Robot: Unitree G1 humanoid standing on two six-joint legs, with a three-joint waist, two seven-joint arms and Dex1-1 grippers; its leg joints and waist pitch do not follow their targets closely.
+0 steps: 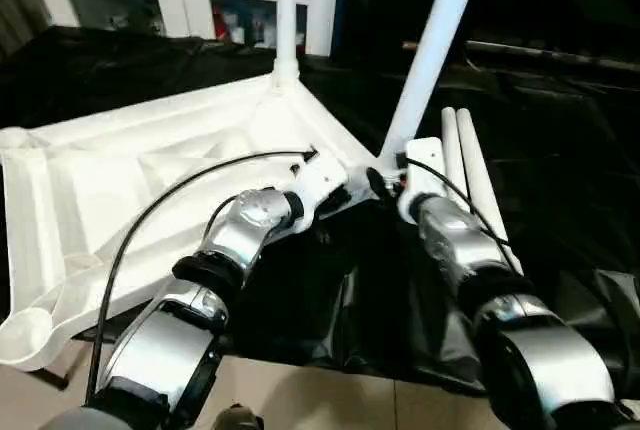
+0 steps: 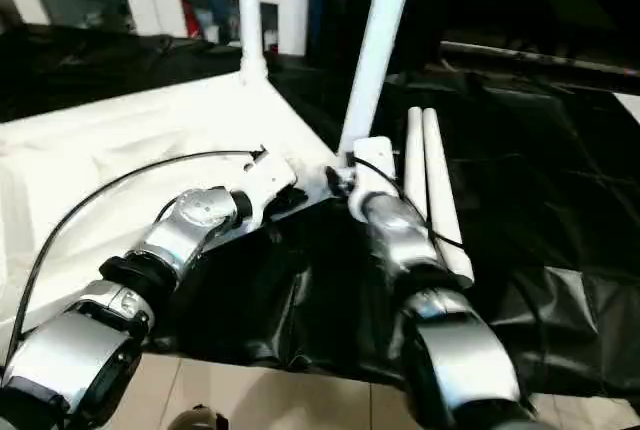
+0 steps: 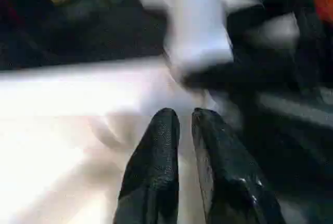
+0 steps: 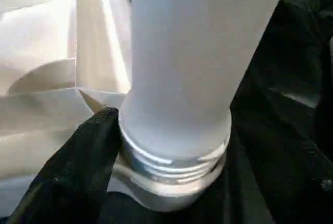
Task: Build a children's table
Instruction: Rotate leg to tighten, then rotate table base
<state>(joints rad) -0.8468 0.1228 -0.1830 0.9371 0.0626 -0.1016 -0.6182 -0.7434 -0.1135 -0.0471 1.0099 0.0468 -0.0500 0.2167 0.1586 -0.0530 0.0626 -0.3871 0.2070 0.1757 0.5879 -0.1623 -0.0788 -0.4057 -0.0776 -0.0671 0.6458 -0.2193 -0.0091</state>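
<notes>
Centre frame, my right gripper (image 1: 388, 178) sits with fingers spread around the base of a leaning leg (image 1: 432, 50) at the upturned tabletop's (image 1: 120, 190) corner socket, while my left gripper (image 3: 185, 125) hovers nearly closed, empty, just beside.

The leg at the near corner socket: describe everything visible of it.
The near-corner leg is a long, round, smooth white plastic tube, leaning to the right. Its threaded base sits in the corner socket of the upturned table top, with thread rings still exposed, so it looks not fully screwed in. A black finger of the right gripper rests beside its base. Another leg stands upright at the far corner.
</notes>
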